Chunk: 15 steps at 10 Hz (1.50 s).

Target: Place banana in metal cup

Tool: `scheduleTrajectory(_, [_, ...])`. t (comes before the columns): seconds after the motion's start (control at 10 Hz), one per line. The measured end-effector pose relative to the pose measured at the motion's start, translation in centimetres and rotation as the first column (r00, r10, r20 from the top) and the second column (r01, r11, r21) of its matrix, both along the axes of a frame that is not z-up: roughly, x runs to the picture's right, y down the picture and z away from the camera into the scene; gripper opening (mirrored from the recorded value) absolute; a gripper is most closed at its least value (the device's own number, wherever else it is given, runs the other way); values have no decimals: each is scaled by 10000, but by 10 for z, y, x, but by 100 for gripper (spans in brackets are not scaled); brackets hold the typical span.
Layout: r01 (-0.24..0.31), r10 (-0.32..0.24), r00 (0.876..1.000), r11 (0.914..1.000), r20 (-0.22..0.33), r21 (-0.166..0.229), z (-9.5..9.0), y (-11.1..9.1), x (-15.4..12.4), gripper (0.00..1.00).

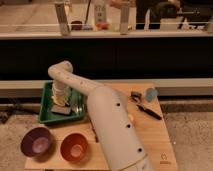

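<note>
Arm bent over into green tray (46,118) on bench (161,134), gripper (60,101) low inside it. Can't tell from my feed if open or closed. Purple bowl (36,142), orange bowl (74,147) up front.

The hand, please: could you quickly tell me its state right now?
The hand is down over the green tray; whether it is open or closed, or holding anything, cannot be told.
</note>
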<state>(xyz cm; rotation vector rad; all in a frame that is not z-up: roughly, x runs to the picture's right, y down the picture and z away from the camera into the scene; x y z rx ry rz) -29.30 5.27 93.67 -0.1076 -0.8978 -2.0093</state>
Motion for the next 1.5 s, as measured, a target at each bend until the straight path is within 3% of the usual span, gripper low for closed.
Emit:
scheduleTrajectory(0.2, [6,-6,10000,10000,26,-37,0,0,0,0])
scheduleTrajectory(0.7, [-116,116,9998,9999,188,3,-7,-8,4,0])
scheduleTrajectory(1.5, [-235,219,9993,9984,318,512,-38,-37,15,0])
